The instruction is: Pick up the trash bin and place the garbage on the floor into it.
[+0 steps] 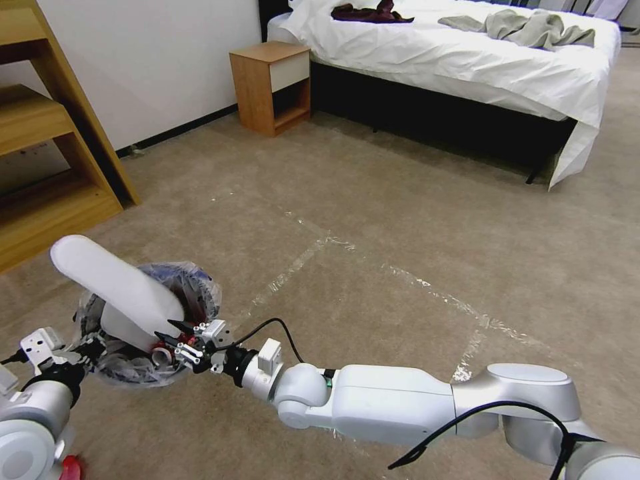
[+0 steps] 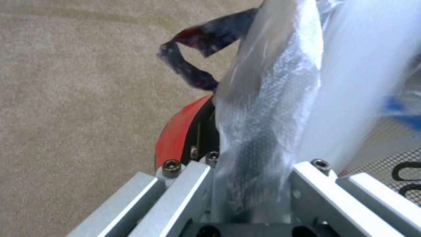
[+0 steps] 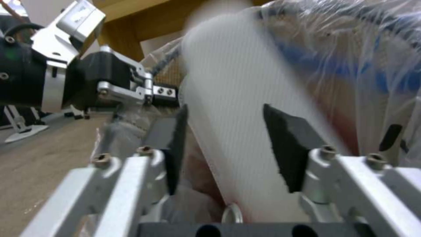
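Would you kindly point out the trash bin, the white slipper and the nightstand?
trash bin (image 1: 190,283): head view, bag-lined far rim.
white slipper (image 1: 113,280): head view, middle of its sole.
nightstand (image 1: 269,51): head view, its wooden top.

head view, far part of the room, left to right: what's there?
wooden shelf → nightstand → bed. Nearer, low in the picture: left gripper holding the trash bin, then right gripper at a white slipper.

You are working in a bedroom: a bed (image 1: 467,60) with white sheets is standing beside a wooden nightstand (image 1: 271,87), and beige carpet (image 1: 400,220) is covering the floor.
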`<state>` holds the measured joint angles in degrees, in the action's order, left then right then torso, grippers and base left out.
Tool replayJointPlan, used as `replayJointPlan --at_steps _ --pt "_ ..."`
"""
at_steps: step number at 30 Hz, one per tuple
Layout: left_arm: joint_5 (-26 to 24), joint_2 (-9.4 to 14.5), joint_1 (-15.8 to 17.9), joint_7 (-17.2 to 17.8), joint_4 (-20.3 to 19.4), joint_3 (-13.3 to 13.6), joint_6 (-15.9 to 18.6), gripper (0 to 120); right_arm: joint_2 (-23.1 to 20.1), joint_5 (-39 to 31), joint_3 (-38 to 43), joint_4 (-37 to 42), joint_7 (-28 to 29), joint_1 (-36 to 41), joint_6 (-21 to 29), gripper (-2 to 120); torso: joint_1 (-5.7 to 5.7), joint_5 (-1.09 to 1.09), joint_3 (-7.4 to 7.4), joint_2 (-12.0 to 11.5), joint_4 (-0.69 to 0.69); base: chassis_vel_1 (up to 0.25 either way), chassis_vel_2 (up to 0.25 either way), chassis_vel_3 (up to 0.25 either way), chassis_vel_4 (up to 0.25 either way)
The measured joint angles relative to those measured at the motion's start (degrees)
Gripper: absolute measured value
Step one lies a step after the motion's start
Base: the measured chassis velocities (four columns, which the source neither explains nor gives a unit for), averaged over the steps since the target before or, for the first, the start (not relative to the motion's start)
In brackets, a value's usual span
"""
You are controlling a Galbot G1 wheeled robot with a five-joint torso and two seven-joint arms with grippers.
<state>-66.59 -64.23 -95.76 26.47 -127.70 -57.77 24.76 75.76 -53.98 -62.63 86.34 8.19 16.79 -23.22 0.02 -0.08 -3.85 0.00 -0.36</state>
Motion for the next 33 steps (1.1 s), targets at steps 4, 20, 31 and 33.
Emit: replayJointPlan --at_steps 4,20,31,33 --pt "0.0 0.0 0.1 0.0 0.1 0.0 0.0 1 -0.2 0.0 0.1 0.7 0.0 -0.1 0.1 65 0.00 0.00 0.00 0.0 0.00 0.000 0.000 0.000 0.000" --pt "0.1 -0.1 0.0 0.0 0.5 -0.2 0.0 1 -0.2 0.2 0.8 2.9 -0.4 -0.3 -0.5 95 0.00 0.00 0.00 0.0 0.00 0.000 0.000 0.000 0.000" --pt "0.8 -0.4 0.0 -0.3 1.4 0.0 0.0 1 0.6 0.5 4.1 6.8 -1.6 0.4 -3.4 93 0.00 0.00 0.00 0.0 0.00 0.000 0.000 0.000 0.000" --pt "0.8 -0.3 0.0 -0.4 1.4 0.0 0.0 1 1.6 0.9 5.2 7.2 -1.8 0.1 -5.0 93 0.00 0.00 0.00 0.0 0.00 0.000 0.000 0.000 0.000"
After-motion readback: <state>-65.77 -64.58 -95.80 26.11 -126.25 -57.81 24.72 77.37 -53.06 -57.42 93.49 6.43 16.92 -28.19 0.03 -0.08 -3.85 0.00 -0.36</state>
